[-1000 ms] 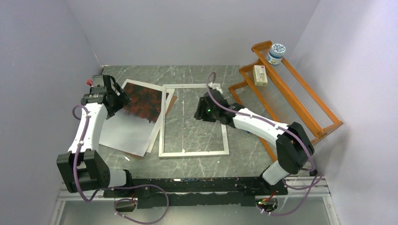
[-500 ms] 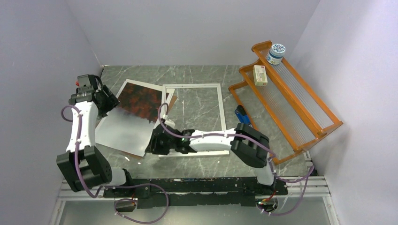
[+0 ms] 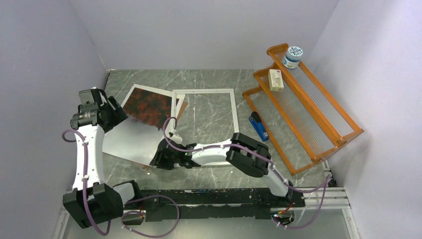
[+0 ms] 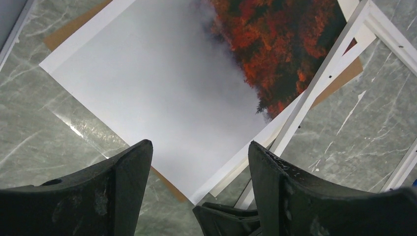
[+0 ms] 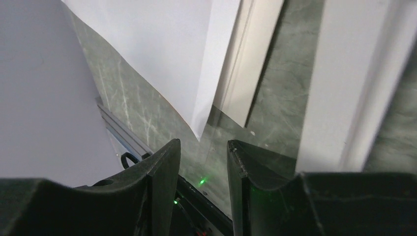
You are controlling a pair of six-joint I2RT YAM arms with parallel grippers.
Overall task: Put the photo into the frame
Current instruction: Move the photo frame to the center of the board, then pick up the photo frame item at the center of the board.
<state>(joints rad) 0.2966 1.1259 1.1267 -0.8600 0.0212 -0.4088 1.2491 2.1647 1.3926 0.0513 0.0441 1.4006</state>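
Right wrist: jaws narrowly apart, empty, right gripper (image 5: 202,145) low at photo (image 4: 162,98) near corner, probably just beside frame (image 3: 204,90) rail. Over photo, left gripper (image 4: 199,145) jaws wide apart, empty. Photo flat on table (image 3: 209,79), left of frame. Pinch white border only; slide flat.

Grey-green veined marble tabletop (image 3: 209,77), plain pale lilac walls (image 3: 199,30) on three sides, orange wooden rack (image 3: 313,99) at right
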